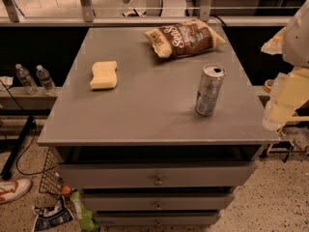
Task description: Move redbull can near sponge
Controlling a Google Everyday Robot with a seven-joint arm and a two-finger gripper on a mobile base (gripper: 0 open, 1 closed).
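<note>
Cabinet top [145, 110]; gripper [282, 105] cut off, right edge.

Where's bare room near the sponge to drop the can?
Bare: between sponge and redbull can, plus the front strip of the cabinet top. Crowded only at the back right, by the snack bag. The gripper is off the right edge.

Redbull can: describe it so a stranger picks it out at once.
Start at the grey drawer cabinet. On the right-hand side of its top, towards the front, stands the redbull can, with the gripper off beyond the cabinet's right edge. The can is the only tall silvery metal cylinder, unlike the flat yellow sponge and the brown snack bag.
</note>
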